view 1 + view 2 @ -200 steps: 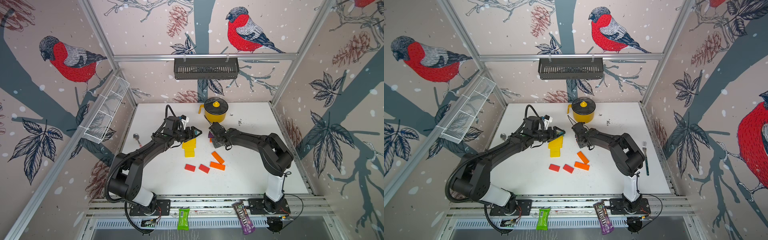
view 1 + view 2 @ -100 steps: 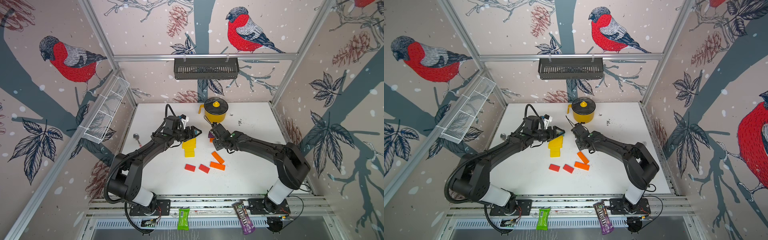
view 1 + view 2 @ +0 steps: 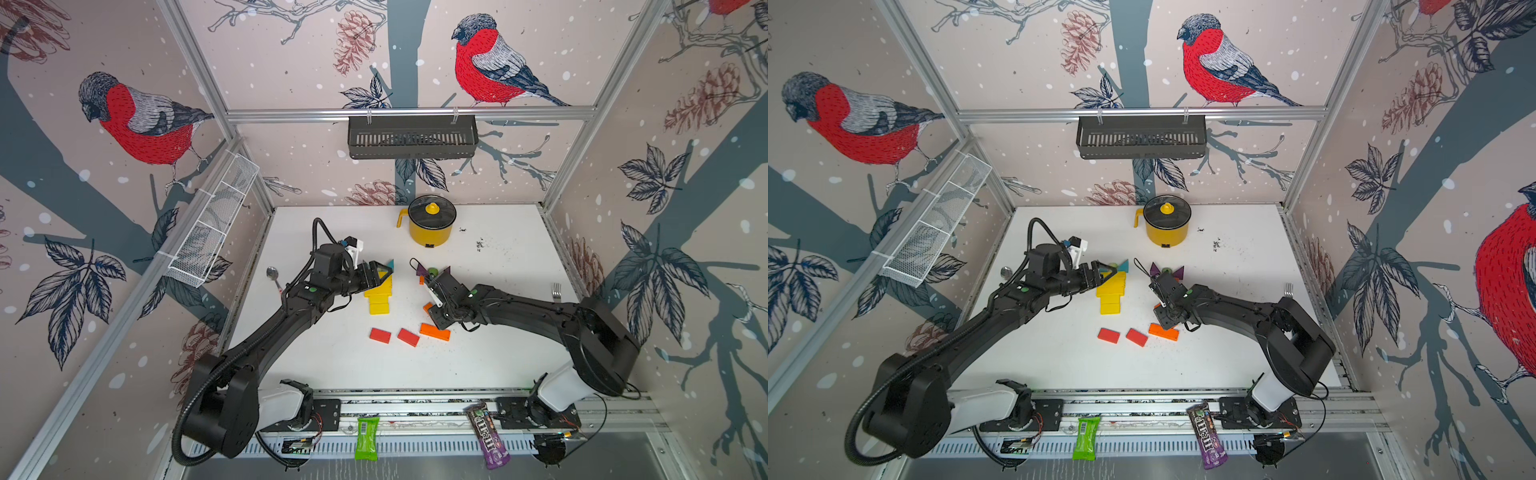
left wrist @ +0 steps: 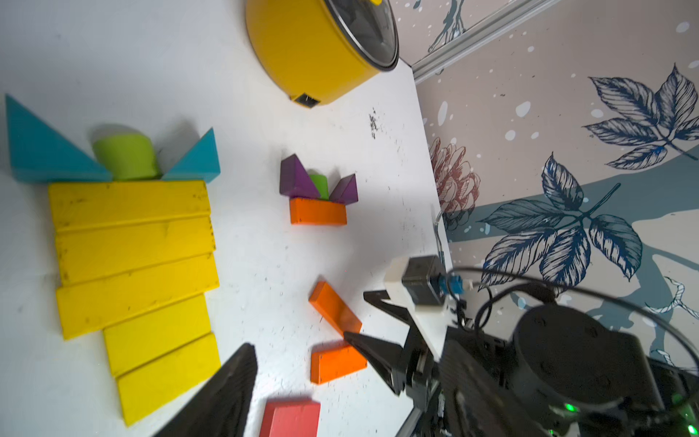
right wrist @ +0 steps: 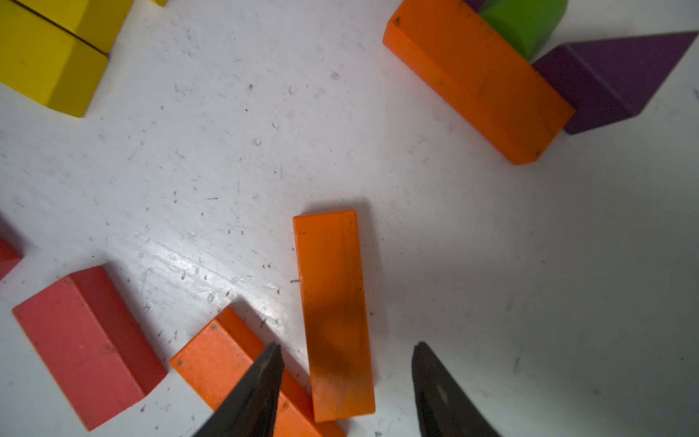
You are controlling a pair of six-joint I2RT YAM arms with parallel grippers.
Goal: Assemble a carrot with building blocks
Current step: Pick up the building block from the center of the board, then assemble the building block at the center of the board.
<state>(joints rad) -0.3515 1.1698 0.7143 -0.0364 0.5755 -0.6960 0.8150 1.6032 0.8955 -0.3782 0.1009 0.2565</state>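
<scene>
While the right claw (image 5: pixel 346 348) stands with its jaws apart either side of a loose orange block (image 5: pixel 333 283) flat on the bench (image 5: pixel 529 265) — clear of both faces — the left claw (image 3: pixel 380 274) is apart too. It hangs over the stacked yellow blocks (image 4: pixel 132 246), which are topped by teal triangles (image 4: pixel 38 151).

Blocks (image 3: pixel 378 291): 5 yellow (image 4: pixel 136 295) | 3 orange (image 4: pixel 317 212) | 2 red (image 4: pixel 291 418) | 2 teal (image 4: pixel 41 151) | 2 purple (image 4: pixel 297 179) | 2 green (image 4: pixel 125 157)
</scene>
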